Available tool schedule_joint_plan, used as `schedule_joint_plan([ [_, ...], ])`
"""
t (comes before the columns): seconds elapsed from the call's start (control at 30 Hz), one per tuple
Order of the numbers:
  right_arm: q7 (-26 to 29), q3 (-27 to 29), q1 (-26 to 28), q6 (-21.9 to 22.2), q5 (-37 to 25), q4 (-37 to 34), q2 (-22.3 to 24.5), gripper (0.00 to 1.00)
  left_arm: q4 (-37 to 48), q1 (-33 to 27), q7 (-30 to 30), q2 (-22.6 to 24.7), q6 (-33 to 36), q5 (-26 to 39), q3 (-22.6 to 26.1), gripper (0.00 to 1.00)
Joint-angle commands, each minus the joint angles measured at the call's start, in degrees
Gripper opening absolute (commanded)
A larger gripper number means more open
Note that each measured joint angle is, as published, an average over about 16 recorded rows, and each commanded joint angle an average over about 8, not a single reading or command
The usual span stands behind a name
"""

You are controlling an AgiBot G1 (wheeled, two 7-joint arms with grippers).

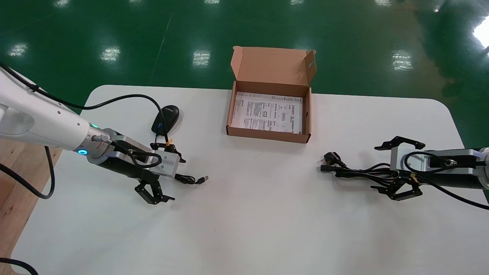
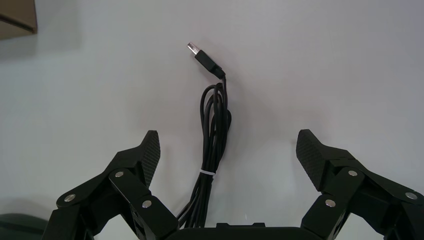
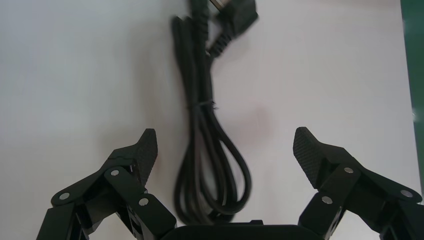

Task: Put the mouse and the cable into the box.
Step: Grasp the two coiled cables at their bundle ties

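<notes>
Left gripper [image 1: 176,179] [image 2: 230,142]: jaws spread wide, holding nothing, low over the table [image 1: 248,214]. The mouse's USB lead [image 2: 214,130], bundled and tied, lies between its fingers. The USB plug [image 2: 196,51] sticks out just ahead of the tips. The mouse [image 1: 166,116] itself is behind the tips, near the wrist, on the side toward the box, and is not between the jaws.

Right gripper [image 1: 375,167] [image 3: 226,142]: also wide open and empty. The power cable [image 3: 200,115] runs between its fingers, with the loop end back at the palm and the mains plug [image 1: 331,157] well ahead of the tips.

The cardboard box [image 1: 268,135] is well apart from both grippers, lid up, with a printed sheet [image 1: 267,112] flat on its floor.

Step in hand, as I judge it: closing on the bundles.
- Right: move forward and down and pinch near the tie so all strands are caught. A grip on the loop end would likely let the plug dangle and snag the box wall.
- Left: a pinch on the lead would drag the mouse behind. The body is probably the surer grasp, so shift back toward it or lift slowly.

Count: one mouse, one power cable, one box, one sheet, two grippers.
</notes>
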Motion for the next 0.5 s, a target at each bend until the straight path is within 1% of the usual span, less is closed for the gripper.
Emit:
schedule_joint_plan([
  [0.03, -0.6, -0.1, 0.3, 2.6, -0.4, -1.7, -1.1, 1.00, 1.2, 0.1, 1.0, 0.4, -0.5, 0.0, 0.0, 1.00],
  [0.17, -1.3, -0.1, 0.6, 3.5, -0.5, -3.6, -2.5, 1.00, 2.4, 0.2, 1.9, 0.4, -0.9, -0.4, -0.3, 1.00],
  [0.37, -1.8, 0.1, 1.2, 3.2, -0.1, -5.6, -4.0, 1.00, 3.1, 0.3, 2.7, 0.3, -1.5, -0.6, -0.4, 1.00],
  [0.4, -1.8, 0.2, 1.3, 3.1, 0.0, -6.0, -4.1, 0.92, 3.3, 0.3, 2.9, 0.4, -1.6, -0.6, -0.4, 1.00],
  [0.43, -1.7, 0.2, 1.4, 3.1, 0.1, -6.3, -4.3, 0.80, 3.4, 0.3, 3.0, 0.4, -1.7, -0.5, -0.3, 1.00],
  [0.47, -1.6, 0.3, 1.4, 3.0, 0.1, -6.7, -4.4, 0.67, 3.4, 0.3, 3.2, 0.5, -1.7, -0.4, -0.3, 0.91],
  [0.5, -1.6, 0.3, 1.5, 2.9, 0.2, -6.9, -4.5, 0.55, 3.5, 0.3, 3.3, 0.6, -1.8, -0.2, -0.2, 0.79],
])
